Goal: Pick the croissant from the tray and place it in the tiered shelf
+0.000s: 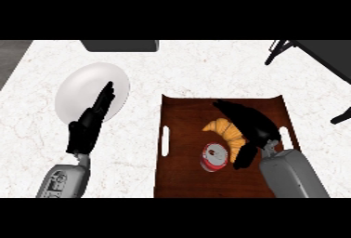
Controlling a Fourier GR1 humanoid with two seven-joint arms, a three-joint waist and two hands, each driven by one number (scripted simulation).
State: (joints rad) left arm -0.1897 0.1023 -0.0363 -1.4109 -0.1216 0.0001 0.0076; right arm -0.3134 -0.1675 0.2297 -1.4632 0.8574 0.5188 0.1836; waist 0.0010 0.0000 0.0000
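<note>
On the dark wooden tray (179, 153) at centre-right of the white marbled counter (205, 69), I see the croissant (225, 128) lying in the upper middle, not lifted. Just below it sits a small red-and-white soda can. My right hand (248, 122) lies over the croissant's right side, its fingers stretched toward the tray's far edge and its thumb down past the pastry; I cannot tell whether they close on it. My left hand (93, 122) is released, fingers straight, reaching over the lower right rim of a white plate (82, 90). A black-framed shelf (322, 53) occupies the upper right corner. A grey object (120, 45) sits at the top edge.
</note>
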